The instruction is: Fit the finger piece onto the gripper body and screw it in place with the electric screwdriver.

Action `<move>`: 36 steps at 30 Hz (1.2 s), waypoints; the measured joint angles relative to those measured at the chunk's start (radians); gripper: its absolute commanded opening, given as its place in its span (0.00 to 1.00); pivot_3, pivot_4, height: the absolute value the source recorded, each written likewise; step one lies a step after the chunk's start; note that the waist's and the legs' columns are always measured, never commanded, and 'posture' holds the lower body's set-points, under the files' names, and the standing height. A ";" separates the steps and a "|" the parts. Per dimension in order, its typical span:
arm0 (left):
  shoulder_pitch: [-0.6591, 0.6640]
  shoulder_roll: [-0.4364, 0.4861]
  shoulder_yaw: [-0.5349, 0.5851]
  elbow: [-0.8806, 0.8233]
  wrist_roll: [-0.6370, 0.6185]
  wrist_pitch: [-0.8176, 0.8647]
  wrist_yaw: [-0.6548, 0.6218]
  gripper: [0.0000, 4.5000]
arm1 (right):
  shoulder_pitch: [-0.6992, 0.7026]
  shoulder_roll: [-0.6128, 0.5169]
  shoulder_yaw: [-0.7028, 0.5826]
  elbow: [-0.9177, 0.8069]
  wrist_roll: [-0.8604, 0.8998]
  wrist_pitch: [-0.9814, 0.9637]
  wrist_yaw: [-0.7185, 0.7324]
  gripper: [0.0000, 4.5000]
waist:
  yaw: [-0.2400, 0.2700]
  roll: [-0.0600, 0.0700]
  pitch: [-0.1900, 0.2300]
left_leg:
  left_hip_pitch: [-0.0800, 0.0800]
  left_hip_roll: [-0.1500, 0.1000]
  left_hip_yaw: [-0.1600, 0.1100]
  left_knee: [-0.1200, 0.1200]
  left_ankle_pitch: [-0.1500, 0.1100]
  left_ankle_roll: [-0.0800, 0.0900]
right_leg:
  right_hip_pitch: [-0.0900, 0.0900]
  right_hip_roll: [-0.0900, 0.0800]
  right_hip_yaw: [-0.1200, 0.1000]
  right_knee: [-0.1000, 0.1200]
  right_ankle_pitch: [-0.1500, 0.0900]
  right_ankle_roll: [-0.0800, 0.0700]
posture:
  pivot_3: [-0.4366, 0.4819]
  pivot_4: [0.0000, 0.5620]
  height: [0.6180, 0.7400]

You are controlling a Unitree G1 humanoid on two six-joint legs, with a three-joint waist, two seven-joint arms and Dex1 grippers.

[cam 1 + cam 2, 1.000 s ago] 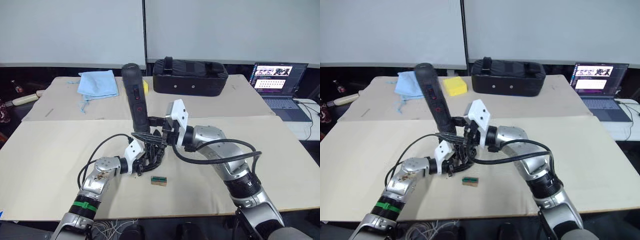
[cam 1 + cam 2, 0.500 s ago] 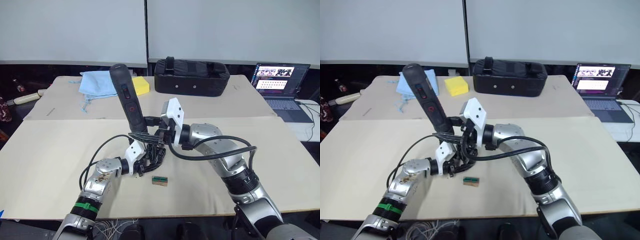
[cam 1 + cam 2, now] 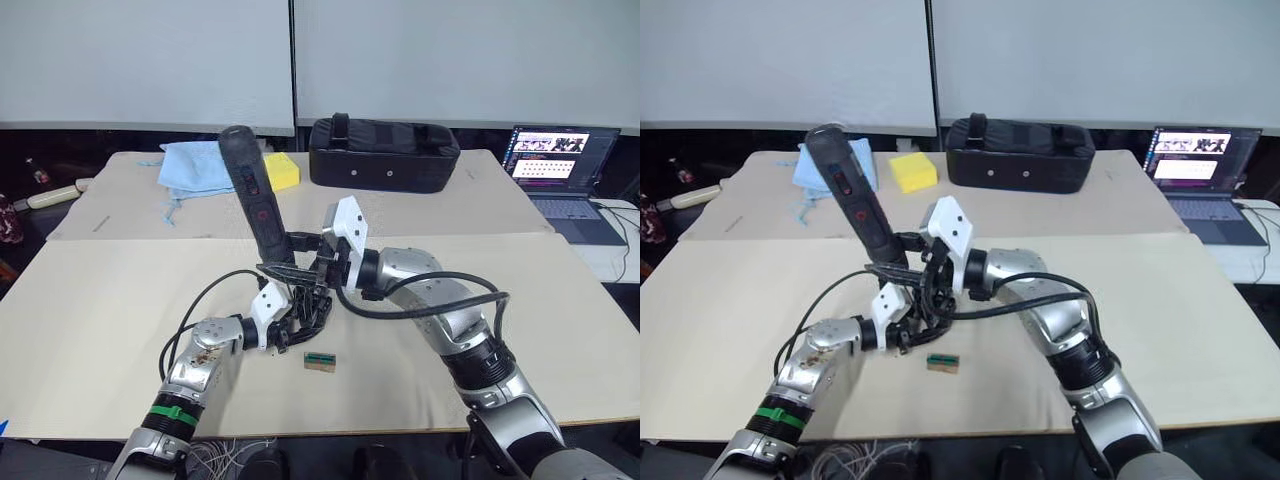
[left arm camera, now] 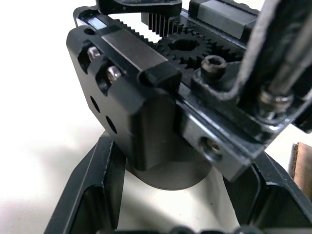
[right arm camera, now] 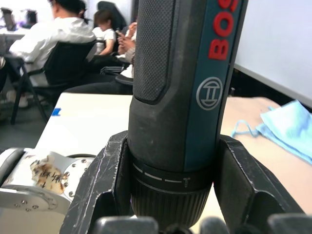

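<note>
The electric screwdriver [image 3: 258, 200] is a long black tool with a red button. It stands tilted, its top leaning left, and my right gripper [image 3: 303, 243] is shut on its lower end [image 5: 175, 122]. Its tip points down at the gripper body [image 3: 305, 305], a black geared block [image 4: 161, 112]. My left gripper [image 3: 288, 322] is shut on that block's base. A black pointed finger piece [image 3: 279, 270] lies across the body's top; the bit's contact point is hidden.
A small brown block with a green face [image 3: 319, 361] lies just in front of the body. At the back are a black bag [image 3: 385, 155], a yellow sponge [image 3: 286, 172], a blue cloth [image 3: 195, 165] and a laptop [image 3: 555, 165]. People sit in the right wrist view's background [image 5: 63, 44].
The screwdriver's top has swung to the left over the last second, and the right gripper has shifted slightly with it. The left gripper and gripper body stay in place.
</note>
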 measured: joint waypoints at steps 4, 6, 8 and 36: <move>0.003 0.001 0.000 -0.010 -0.001 0.013 0.000 0.51 | 0.033 0.000 -0.009 -0.020 0.000 -0.027 0.006 0.43 | 0.001 0.000 0.000 | 0.000 -0.001 0.000 -0.001 0.000 0.000 | 0.000 -0.004 -0.002 -0.002 0.000 0.000 | 0.48 0.27 1.00; 0.007 0.003 0.002 -0.019 -0.001 0.020 0.001 0.51 | 0.043 0.000 -0.009 -0.029 0.000 -0.033 0.009 0.43 | 0.001 0.000 0.000 | 0.000 -0.001 0.001 -0.002 0.000 0.000 | 0.000 -0.007 -0.005 -0.002 0.000 0.001 | 0.48 0.27 1.00; 0.012 0.005 0.002 -0.028 -0.002 0.026 0.001 0.51 | 0.045 0.000 -0.009 -0.034 0.000 -0.033 0.010 0.43 | 0.001 0.000 0.000 | 0.000 -0.002 0.001 -0.004 0.000 0.000 | 0.000 -0.009 -0.007 -0.003 0.000 0.001 | 0.48 0.27 1.00; 0.037 0.028 0.012 -0.058 -0.039 0.006 -0.007 0.51 | 0.024 -0.015 0.023 -0.084 -0.008 -0.006 -0.012 0.43 | 0.001 0.000 0.008 | 0.002 -0.001 0.001 -0.012 0.000 -0.001 | -0.001 -0.008 -0.014 -0.002 0.000 0.001 | 0.48 0.27 1.00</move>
